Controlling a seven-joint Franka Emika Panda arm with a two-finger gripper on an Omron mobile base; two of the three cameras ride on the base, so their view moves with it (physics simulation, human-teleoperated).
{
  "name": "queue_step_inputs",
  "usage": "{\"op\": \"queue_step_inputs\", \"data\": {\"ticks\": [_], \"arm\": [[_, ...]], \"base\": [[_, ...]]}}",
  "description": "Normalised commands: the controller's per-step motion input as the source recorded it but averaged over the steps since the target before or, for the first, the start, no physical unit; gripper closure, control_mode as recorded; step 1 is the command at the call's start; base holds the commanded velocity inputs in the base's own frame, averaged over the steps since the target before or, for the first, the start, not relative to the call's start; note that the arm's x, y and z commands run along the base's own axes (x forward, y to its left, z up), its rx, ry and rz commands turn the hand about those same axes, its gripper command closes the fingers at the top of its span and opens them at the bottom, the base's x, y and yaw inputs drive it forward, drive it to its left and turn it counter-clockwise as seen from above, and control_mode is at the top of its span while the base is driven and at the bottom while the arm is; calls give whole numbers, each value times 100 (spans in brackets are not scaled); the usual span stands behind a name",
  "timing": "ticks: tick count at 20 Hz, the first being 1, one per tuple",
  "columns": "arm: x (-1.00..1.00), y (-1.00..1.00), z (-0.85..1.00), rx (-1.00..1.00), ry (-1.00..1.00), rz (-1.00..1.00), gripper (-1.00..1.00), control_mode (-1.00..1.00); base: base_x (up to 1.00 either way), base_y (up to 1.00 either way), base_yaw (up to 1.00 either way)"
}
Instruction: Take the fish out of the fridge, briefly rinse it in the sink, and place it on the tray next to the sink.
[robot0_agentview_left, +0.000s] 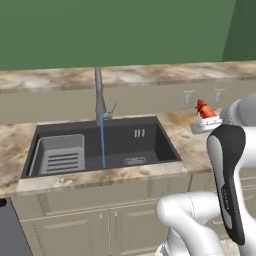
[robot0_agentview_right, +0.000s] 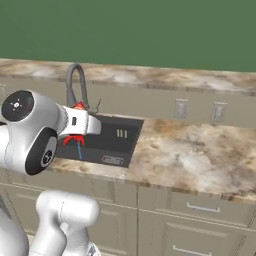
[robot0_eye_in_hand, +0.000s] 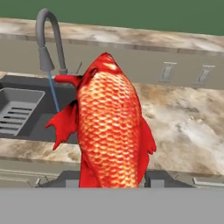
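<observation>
The hand (robot0_eye_in_hand: 111, 181) is gripping the fish (robot0_eye_in_hand: 111, 127) tight, holding it in front of the counter. Water (robot0_agentview_left: 102, 142) is running from the faucet (robot0_agentview_left: 100, 97), so I'm guessing it's lining up for the rinse.

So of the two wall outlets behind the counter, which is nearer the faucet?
The left outlet: it sits closer to the faucet and sink than the right outlet, which lies farther along the backsplash.

The arm (robot0_agentview_left: 226, 170) reaches forward, elbow bent, its end effector (robot0_eye_in_hand: 111, 177) clamped on the fish (robot0_eye_in_hand: 111, 131).
</observation>
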Motion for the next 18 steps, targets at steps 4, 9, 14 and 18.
{"op": "queue_step_inputs", "data": {"ticks": [4, 9, 14, 18], "arm": [[0, 0, 0, 0, 0, 0, 100, 100], [0, 0, 0, 0, 0, 0, 100, 100], [63, -2, -2, 0, 7, 17, 100, -100], [88, -8, -18, 1, 20, 42, 100, -100]], "base": [[27, 28, 20], [33, 24, 16], [10, 2, 2], [0, 0, 0]]}}
